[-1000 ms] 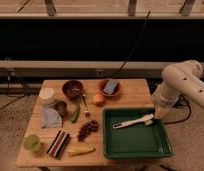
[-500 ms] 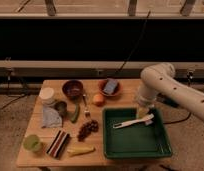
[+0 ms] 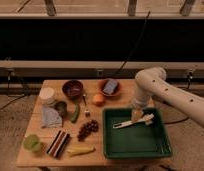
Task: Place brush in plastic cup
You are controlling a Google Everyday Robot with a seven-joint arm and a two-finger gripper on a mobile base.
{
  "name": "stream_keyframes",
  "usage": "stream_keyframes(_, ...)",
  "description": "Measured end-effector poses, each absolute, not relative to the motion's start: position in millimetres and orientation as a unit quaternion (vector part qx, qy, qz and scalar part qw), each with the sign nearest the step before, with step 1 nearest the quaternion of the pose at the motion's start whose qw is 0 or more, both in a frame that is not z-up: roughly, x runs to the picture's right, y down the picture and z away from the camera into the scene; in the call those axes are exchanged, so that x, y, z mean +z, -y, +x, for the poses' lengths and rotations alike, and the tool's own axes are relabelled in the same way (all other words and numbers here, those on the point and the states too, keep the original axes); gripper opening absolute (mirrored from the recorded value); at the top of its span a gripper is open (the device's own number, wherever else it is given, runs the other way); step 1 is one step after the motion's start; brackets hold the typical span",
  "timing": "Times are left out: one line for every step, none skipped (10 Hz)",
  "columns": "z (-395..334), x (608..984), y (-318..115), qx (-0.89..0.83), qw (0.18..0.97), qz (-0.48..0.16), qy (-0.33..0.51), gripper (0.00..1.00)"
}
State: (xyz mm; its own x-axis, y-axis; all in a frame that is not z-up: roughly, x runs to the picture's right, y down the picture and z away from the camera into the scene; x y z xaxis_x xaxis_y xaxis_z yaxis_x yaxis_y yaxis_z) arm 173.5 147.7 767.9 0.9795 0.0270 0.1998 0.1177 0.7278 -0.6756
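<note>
Robot's white arm is reaching over the dark green rectangular plastic tray, and the two-finger gripper is hanging low over the long cream-white straight-handled brush — touching it or just above, can't say which. Clenched on the brush or released? Can't tell from here.

Brush is lying flat on the tray floor, directly below the gripper. The small round light-green plastic cup is sitting well apart from the gripper, at the opposite near corner of the wooden table, w/ dark grapes & other bits between.

Progress, as I'm reading it: early — pick-up isn't confirmed, and the lift, carry across & drop into the cup are all left to do.
</note>
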Motion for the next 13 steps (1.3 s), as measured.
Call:
stream_keyframes(173, 769, -155, -0.026, 0.922, -0.374, 0.102, 0.65)
stream_keyframes(171, 769, -166, -0.028, 0.919, -0.380, 0.104, 0.65)
stream_keyframes(168, 772, -174, -0.028, 0.917, -0.383, 0.107, 0.65)
stream_keyframes(165, 774, -177, -0.029, 0.917, -0.383, 0.108, 0.65)
stream_keyframes(159, 778, -182, -0.033, 0.916, -0.385, 0.109, 0.65)
stream_keyframes(158, 783, -185, -0.033, 0.916, -0.384, 0.107, 0.65)
stream_keyframes(158, 789, -188, -0.033, 0.917, -0.384, 0.105, 0.65)
stream_keyframes(159, 797, -189, -0.032, 0.917, -0.385, 0.101, 0.65)
stream_keyframes(159, 803, -188, -0.033, 0.918, -0.384, 0.098, 0.65)
stream_keyframes(164, 809, -188, -0.031, 0.918, -0.383, 0.093, 0.65)
stream_keyframes(170, 815, -190, -0.029, 0.918, -0.385, 0.088, 0.65)
stream_keyframes(176, 822, -193, -0.026, 0.918, -0.387, 0.084, 0.65)
stream_keyframes(181, 828, -194, -0.026, 0.918, -0.388, 0.080, 0.65)
